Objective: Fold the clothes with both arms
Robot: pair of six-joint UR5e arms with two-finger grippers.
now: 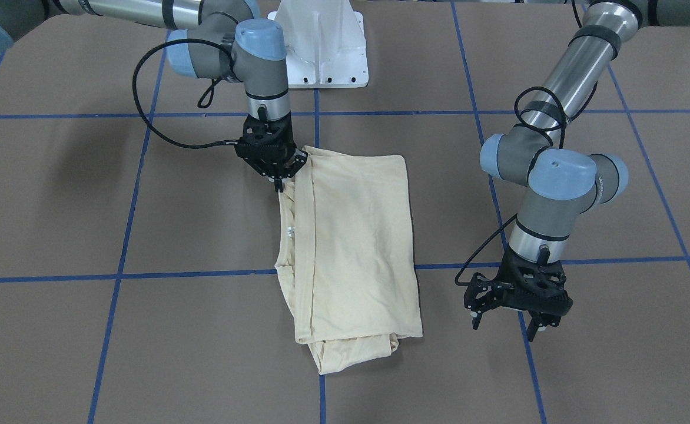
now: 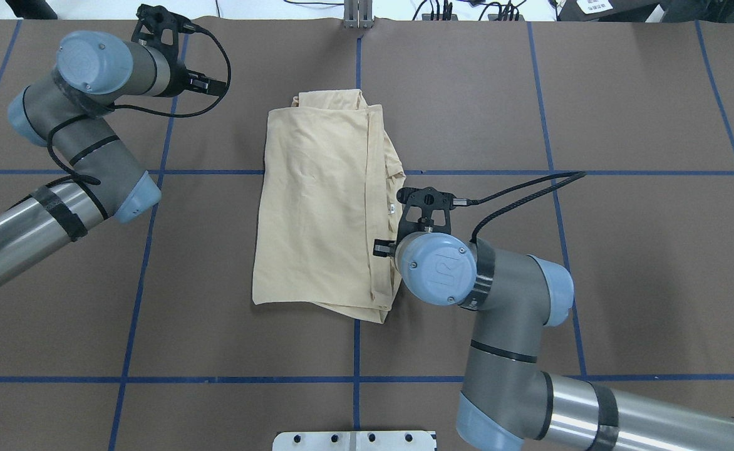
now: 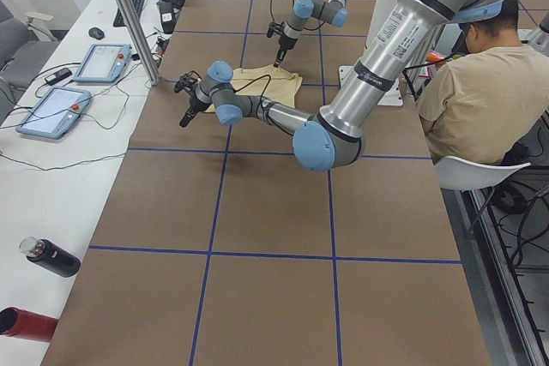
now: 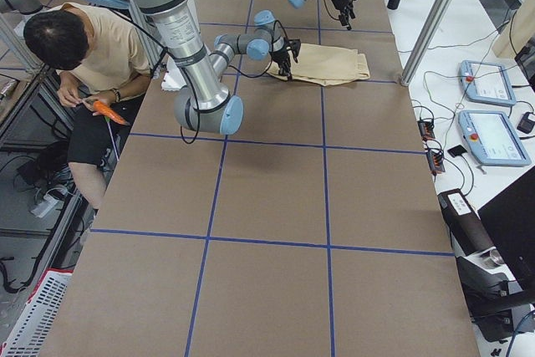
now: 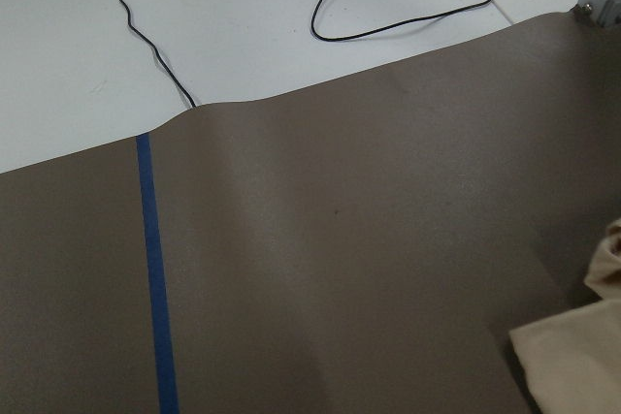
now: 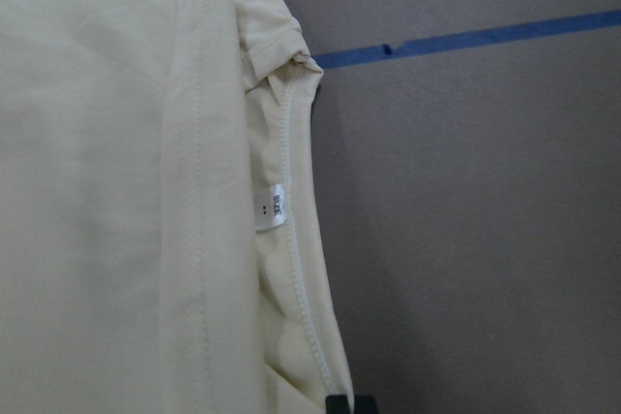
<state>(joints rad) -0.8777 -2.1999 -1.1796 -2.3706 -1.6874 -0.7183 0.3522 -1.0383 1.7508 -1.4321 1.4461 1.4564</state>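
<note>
Nearest, left pincer [image 1: 505,327] hangs with fingers apart near the folded cream shirt [image 1: 357,247] lying central on the worktop [image 1: 203,353], free for the next fold; the right pincer [image 1: 277,184] looks closed on the shirt's collar edge, probably to lift it.

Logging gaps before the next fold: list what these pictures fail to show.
- Right claw grip on the shirt: fingertips hidden by its wrist overhead, too small in front view.
- Neck tag text: blurred, right wrist view.
- Shirt's underside: folded under, all views.
</note>
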